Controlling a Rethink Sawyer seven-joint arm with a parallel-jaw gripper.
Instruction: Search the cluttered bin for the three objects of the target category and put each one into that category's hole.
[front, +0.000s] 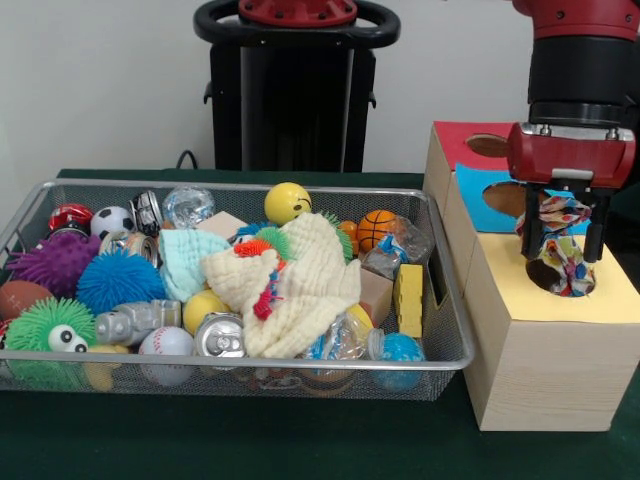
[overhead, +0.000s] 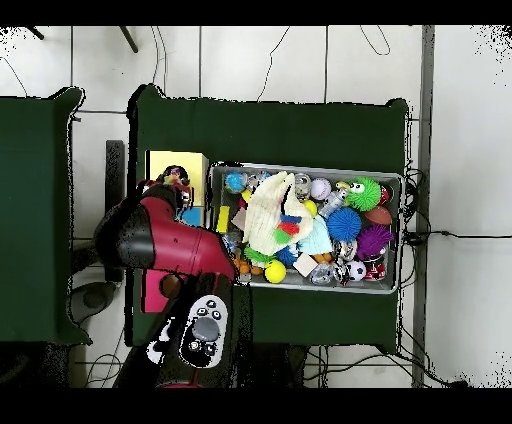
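Arm (front: 583, 60) descending vertically from above; jaws of gripper (front: 562, 240) clenched on spotted cloth (front: 560, 250), hanging partly inside hole (front: 545, 276) of yellow-topped box (front: 560, 330). Hole mostly hidden by cloth. Basket (front: 440, 330) alongside, on table (front: 250, 440); arm's upper part cut off.

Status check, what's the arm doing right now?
End effector shut on spotted cloth. Cloth hanging at the yellow box's hole, partly in. Nothing in the way.
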